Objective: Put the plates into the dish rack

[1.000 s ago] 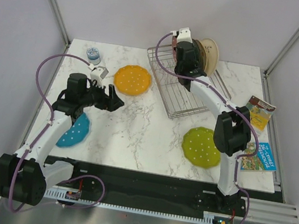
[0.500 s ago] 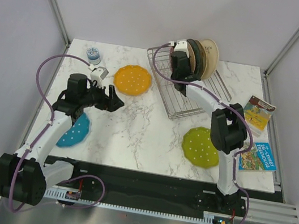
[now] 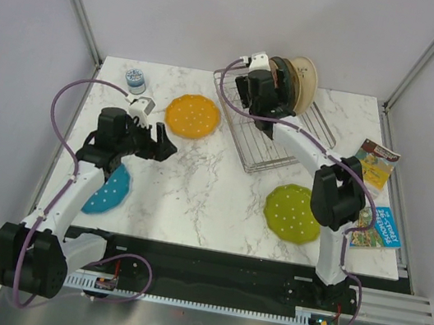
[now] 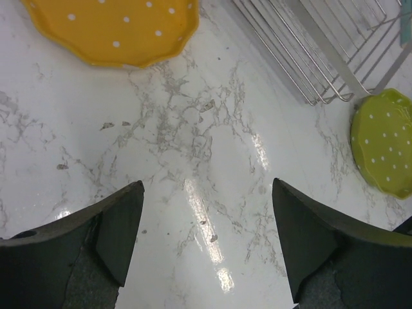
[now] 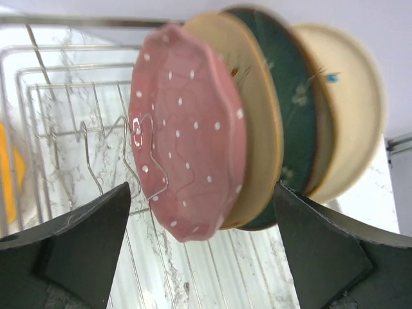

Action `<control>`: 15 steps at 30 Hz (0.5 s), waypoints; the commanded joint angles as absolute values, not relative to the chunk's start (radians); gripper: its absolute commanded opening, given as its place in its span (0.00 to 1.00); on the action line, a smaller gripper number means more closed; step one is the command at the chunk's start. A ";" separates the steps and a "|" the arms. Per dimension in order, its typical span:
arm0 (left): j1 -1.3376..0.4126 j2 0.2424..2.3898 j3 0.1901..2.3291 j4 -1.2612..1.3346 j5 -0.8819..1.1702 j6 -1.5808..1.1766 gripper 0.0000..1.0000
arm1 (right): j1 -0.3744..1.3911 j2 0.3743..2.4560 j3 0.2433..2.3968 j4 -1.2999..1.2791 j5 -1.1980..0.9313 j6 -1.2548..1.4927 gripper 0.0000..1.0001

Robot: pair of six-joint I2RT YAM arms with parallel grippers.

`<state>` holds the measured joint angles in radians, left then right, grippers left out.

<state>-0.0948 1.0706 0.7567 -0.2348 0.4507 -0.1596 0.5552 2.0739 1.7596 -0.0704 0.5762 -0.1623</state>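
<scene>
**A:** Starting at the left, has anything changed there?

**B:** Hardly. The blue plate point(image 3: 110, 191) lies flat on the table point(image 3: 213, 187) under the left arm. The left gripper point(image 4: 207, 190) hangs just short of the orange plate point(image 3: 192, 115), jaws spread wide and holding nothing. It has barely stirred in the last second.

**A:** And at the rack point(image 3: 282, 144)?

**B:** That's the change. The right gripper point(image 5: 203, 187) has drawn back leftward from the plates at the far end. Its wrist view shows the pink plate point(image 5: 187, 135) standing on edge among the wires. It is right in front of the beige plate point(image 5: 257, 129), with the dark green plate point(image 5: 293, 109) and cream plate point(image 5: 347, 96) behind. The jaws are apart, one on either side, not touching it.

**A:** So it has let go?

**B:** I judge so. That makes one more plate loaded and three to go. The lime plate point(image 3: 293, 213) lies flat on the table beside the right arm, not yet in the rack.
</scene>
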 commanded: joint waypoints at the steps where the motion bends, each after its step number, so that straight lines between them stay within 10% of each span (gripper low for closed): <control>1: -0.043 1.071 0.842 -0.297 0.280 -0.112 0.89 | 0.563 1.849 1.778 -0.158 0.509 -0.149 0.98; 15: 0.603 1.252 0.948 -0.669 0.344 0.284 0.83 | 0.603 1.604 1.329 -0.302 -0.542 0.079 0.98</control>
